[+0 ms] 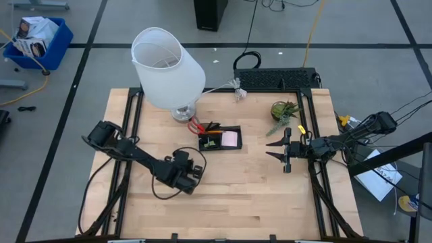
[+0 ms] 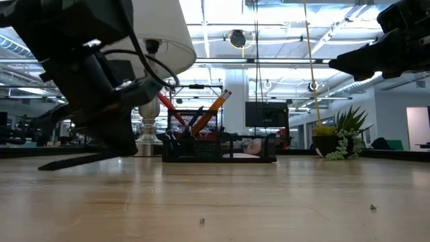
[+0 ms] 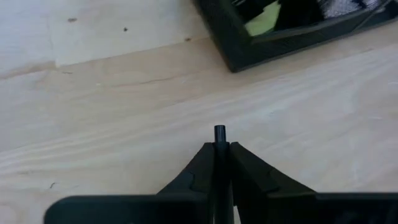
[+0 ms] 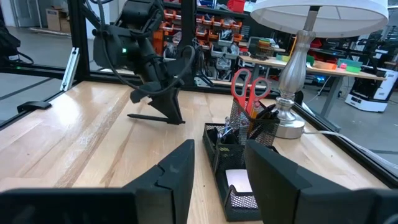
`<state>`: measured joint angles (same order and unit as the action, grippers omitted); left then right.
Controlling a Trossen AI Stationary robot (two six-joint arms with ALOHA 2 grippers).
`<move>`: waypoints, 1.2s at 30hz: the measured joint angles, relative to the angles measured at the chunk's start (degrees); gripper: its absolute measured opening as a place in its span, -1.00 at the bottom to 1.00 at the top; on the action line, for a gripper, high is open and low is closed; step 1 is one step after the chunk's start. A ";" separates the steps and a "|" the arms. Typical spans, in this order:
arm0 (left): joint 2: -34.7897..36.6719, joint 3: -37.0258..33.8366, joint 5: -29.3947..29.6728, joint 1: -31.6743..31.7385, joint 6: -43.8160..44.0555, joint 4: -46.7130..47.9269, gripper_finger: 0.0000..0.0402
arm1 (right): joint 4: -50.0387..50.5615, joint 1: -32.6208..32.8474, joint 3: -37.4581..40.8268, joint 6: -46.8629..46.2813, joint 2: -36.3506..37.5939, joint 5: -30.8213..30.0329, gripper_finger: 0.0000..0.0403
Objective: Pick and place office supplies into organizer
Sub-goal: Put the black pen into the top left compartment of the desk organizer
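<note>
Black pen [image 3: 219,132] in left hand [image 3: 219,163]

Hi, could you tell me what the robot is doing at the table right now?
The left gripper is shut on a thin black pen, holding it low over the bare wood a little short of the black organizer. The organizer already holds red-handled scissors, an orange pencil and a pink sticky-note pad. The right gripper hangs open and empty to the organizer's right, near the small potted plant. A white lamp stands just behind the organizer.
</note>
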<state>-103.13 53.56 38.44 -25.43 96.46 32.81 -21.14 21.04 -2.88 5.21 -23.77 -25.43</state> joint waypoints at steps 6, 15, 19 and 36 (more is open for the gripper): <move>0.35 0.07 1.30 -0.97 0.00 -0.17 -0.77 | 0.01 0.00 -0.02 0.02 -0.01 0.00 -0.32; 1.86 0.07 5.60 -1.82 -3.36 -4.91 -0.84 | 0.02 0.00 -0.02 0.00 -0.02 0.00 -0.32; 5.00 0.13 11.12 -1.82 -7.85 -8.48 -0.79 | 0.00 0.00 0.00 0.02 -0.02 0.00 -0.32; 11.78 0.13 20.57 10.95 -60.84 -37.44 -0.76 | 0.00 0.00 -0.02 0.00 -0.02 0.00 -0.32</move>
<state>-91.35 53.69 59.01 -14.48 35.62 -4.63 -21.15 21.04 -2.90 5.21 -23.79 -25.43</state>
